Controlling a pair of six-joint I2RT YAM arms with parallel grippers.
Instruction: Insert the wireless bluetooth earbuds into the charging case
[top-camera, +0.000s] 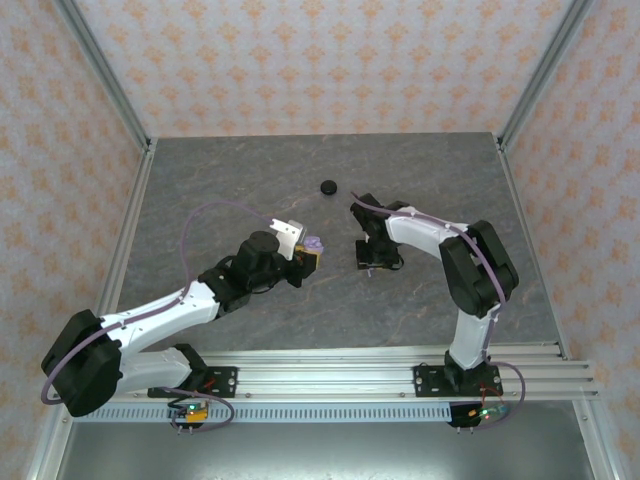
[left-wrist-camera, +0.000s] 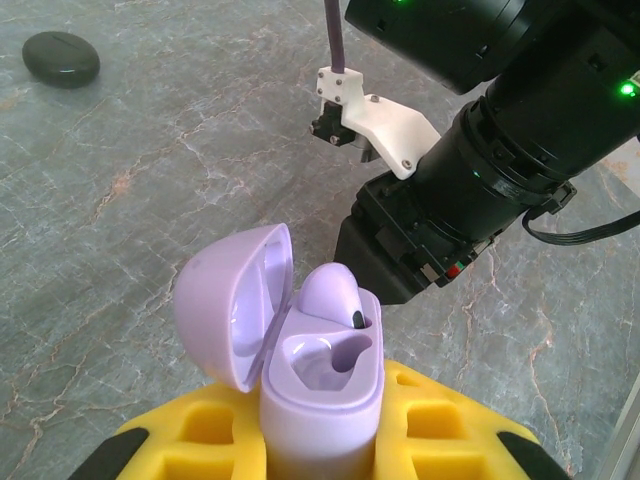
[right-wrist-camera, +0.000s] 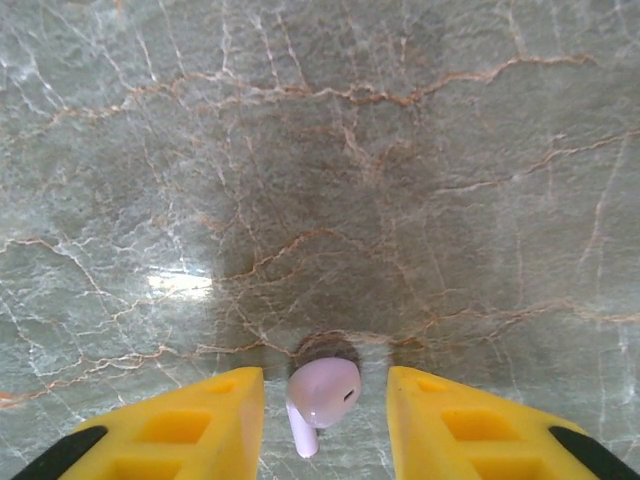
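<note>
Marble table (top-camera: 250, 170); L hand (top-camera: 308, 256) tight on open lavender case (left-wrist-camera: 325, 385), R hand (top-camera: 371, 262) part-open astride untouched earbud (right-wrist-camera: 325, 392).

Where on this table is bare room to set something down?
Bare tabletop: the far-left stretch by the left wall, the right side beyond the right arm, the near strip before the rail. Crowded: the middle, around the lavender case, loose earbud and black case.

The left arm (top-camera: 160, 315) and right arm (top-camera: 425, 232) are white with fat black joints. A thin purple cable (left-wrist-camera: 334, 35) runs along each. Their fingers (right-wrist-camera: 195, 425) are bright yellow.
</note>
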